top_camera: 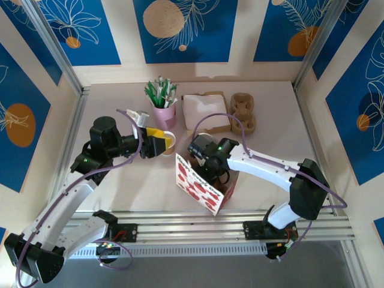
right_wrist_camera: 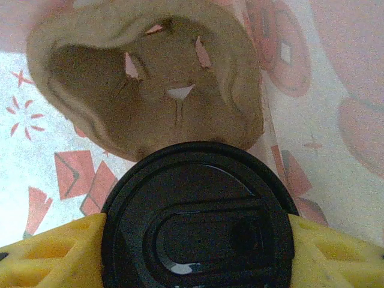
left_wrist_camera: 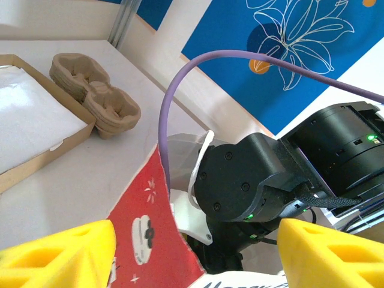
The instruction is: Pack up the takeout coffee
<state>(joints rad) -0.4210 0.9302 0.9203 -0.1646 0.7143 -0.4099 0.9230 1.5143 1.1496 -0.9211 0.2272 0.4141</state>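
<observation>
Item: black lid (right_wrist_camera: 198, 222) of the takeout coffee, clamped edge to edge between the yellow fingers (right_wrist_camera: 54, 252) of the right gripper (right_wrist_camera: 195, 270). It sits inside the red-and-white bag (top_camera: 195, 180), above a pulp carrier (right_wrist_camera: 150, 78). We log the left gripper (top_camera: 162, 143) spread wide, with an unlidded paper cup (top_camera: 171, 141) well below its tips.

the right hand (right_wrist_camera: 195, 255) holds a flat round black lid (right_wrist_camera: 198, 216) between its two yellow fingers (right_wrist_camera: 54, 255), one finger touching each side of the rim. just above the lid is a brown moulded-pulp cup carrier (right_wrist_camera: 150, 78), its hollow pocket facing the camera. around it is white paper with red shapes (right_wrist_camera: 336, 120).
</observation>
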